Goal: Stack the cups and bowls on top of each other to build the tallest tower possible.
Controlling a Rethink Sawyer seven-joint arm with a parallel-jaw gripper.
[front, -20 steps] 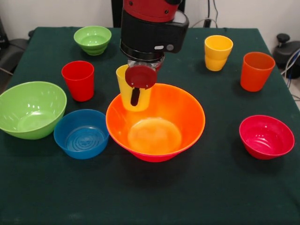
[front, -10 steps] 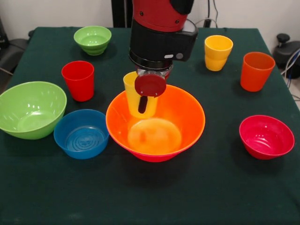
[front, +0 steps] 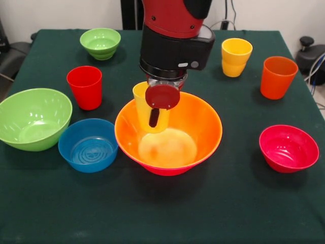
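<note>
At centre frame, we are seeing the large glossy orange plastic bowl point(front: 175, 137) sitting on the dark green counter point(front: 162, 213). Our claw point(front: 154, 114) is clamping the yellow tapered plastic cup point(front: 144, 114), hanging inside the bowl's upper-left rim.

Red and black arm point(front: 172, 30) reaching straight down, fingers point(front: 153, 118) clamped, wrist vertical

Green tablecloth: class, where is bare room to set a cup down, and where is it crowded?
Bare: the near strip of the dark green tablecloth, and between the large orange plastic bowl and small red bowl. Crowded: large green bowl touching the small blue bowl.
</note>
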